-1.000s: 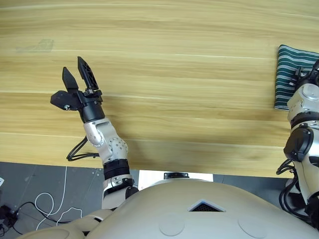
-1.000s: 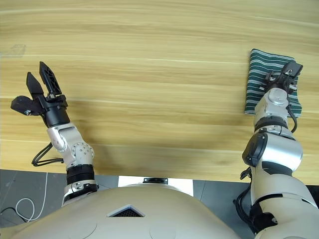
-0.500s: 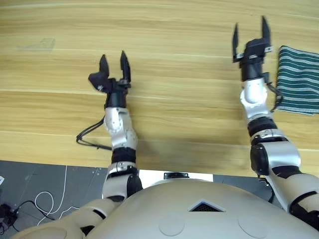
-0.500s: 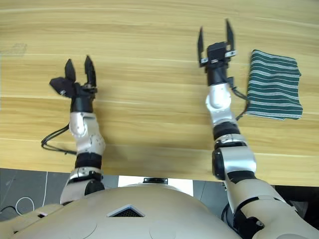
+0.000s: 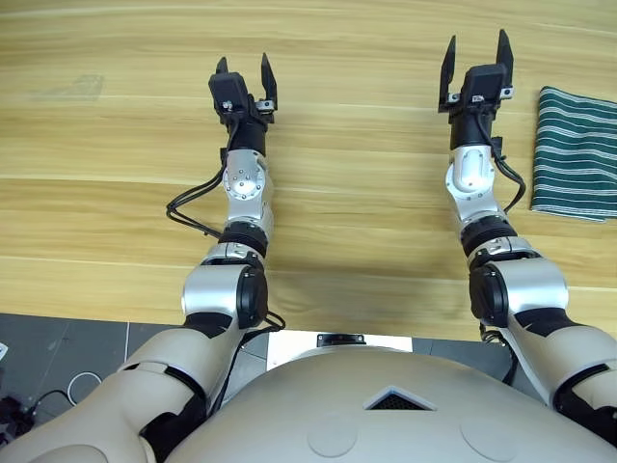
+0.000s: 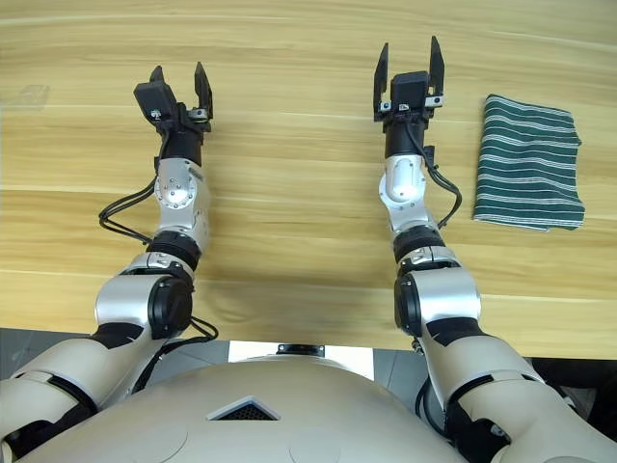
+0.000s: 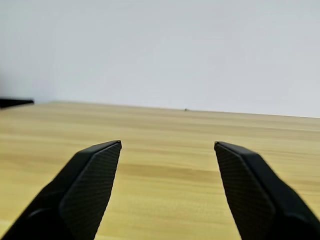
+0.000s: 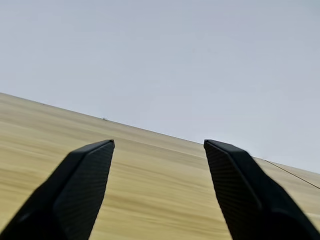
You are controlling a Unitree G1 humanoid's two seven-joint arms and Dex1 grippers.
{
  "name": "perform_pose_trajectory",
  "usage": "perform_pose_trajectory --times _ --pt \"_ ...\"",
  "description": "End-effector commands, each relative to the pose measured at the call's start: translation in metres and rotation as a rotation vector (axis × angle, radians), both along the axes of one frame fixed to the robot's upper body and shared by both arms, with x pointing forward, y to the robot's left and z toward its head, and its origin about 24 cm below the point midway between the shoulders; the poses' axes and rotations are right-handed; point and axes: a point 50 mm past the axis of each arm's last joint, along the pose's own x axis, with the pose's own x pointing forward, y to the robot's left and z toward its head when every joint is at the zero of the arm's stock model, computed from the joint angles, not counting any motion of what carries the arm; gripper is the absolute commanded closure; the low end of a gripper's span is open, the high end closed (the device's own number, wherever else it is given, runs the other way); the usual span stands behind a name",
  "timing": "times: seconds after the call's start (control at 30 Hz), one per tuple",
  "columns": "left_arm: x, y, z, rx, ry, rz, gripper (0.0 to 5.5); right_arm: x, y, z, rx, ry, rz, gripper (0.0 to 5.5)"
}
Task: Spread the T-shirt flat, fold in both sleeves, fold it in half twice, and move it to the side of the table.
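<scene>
The T-shirt (image 6: pixel 528 162), dark green with thin white stripes, lies folded into a small rectangle at the right side of the wooden table (image 6: pixel 289 58). My right gripper (image 6: pixel 406 66) is open and empty, a short way to the left of the shirt and apart from it. My left gripper (image 6: pixel 176 81) is open too, over the left part of the table with nothing between its fingers. Both arms stretch forward, side by side. In the wrist views each pair of black fingers (image 7: pixel 90 187) (image 8: pixel 82 182) frames bare wood and a pale wall.
The table's near edge (image 5: pixel 96 311) runs just ahead of my body, with grey floor and cables (image 5: pixel 87 395) below at the left. A faint grey mark (image 5: pixel 69 90) sits on the wood at far left.
My right gripper rose from the folded shirt and swung left, away from it, still open. My left arm swung in from the left and now points straight ahead.
</scene>
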Motion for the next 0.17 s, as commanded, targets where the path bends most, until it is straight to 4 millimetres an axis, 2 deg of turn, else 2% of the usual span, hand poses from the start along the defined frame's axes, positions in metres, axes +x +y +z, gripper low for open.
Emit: perform_pose_trajectory --times 0.03,0.17 --pt "-0.0089 0.0017 -0.0037 0.088 -0.034 -0.004 2.04 -0.0062 -0.014 -0.0078 -0.008 0.024 -0.029 2.18" --pt "-0.0146 -0.002 -0.0068 0.065 -0.043 0.0 2.04 -0.014 -0.0171 -0.0122 -0.001 0.012 -0.031 2.18"
